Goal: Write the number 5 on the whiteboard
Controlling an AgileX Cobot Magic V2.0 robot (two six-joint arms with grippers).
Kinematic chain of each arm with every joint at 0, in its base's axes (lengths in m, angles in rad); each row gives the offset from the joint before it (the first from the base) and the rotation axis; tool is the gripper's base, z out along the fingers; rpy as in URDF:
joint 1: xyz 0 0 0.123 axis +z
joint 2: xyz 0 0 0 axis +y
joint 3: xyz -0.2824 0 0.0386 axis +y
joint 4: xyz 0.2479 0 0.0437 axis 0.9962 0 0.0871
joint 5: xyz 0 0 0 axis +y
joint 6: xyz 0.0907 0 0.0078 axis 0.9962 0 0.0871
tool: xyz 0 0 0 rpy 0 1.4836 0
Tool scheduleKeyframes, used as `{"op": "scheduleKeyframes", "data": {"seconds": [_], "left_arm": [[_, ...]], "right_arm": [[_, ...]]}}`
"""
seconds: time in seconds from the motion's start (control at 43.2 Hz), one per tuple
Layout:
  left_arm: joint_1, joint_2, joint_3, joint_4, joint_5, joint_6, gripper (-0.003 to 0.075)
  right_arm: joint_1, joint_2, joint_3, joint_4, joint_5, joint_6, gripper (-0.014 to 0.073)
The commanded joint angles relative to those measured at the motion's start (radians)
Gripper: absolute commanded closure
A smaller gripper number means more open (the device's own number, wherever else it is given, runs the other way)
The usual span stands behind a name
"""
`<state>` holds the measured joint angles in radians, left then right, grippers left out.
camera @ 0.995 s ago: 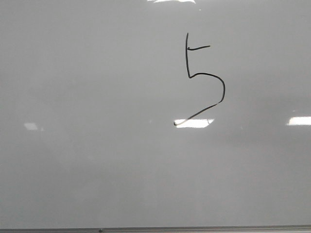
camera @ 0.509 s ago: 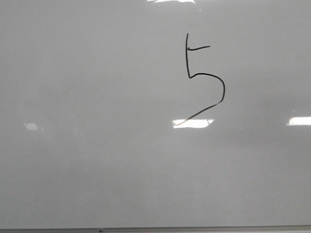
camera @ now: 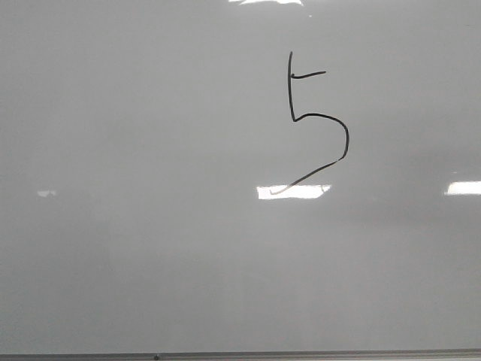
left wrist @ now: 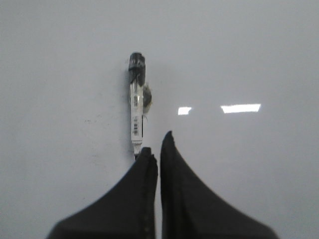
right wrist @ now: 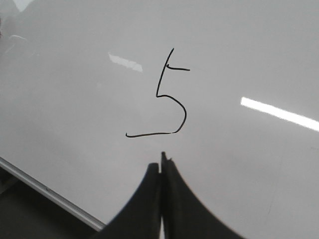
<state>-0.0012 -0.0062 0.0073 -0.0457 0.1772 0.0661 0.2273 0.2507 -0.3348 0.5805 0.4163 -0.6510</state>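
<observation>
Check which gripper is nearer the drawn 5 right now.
Right. The right gripper points toward the 5 from well back on the whiteboard. The left gripper has only a marker ahead, no digit in its view.

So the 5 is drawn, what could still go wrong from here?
The right gripper is held well back from the number 5; dipping onto the whiteboard could smear its tail. The marker is ahead of the left gripper, away from the 5; it might leave a stray mark if it touches the board.
</observation>
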Motion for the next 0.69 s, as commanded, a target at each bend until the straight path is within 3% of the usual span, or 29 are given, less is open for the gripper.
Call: {"op": "scheduleKeyframes", "data": {"seconds": [0.0,0.671], "left_arm": [[0.002,-0.016,0.006,-0.018,-0.086,-0.011,0.0741],[0.002,-0.014,0.006,-0.027,-0.086,-0.011,0.0741]], "right_arm": [[-0.007,0.007,-0.026,0.017,-0.066,-0.001,0.0653],[-0.007,0.007,-0.026,0.017,-0.066,-0.001,0.0653]]}}
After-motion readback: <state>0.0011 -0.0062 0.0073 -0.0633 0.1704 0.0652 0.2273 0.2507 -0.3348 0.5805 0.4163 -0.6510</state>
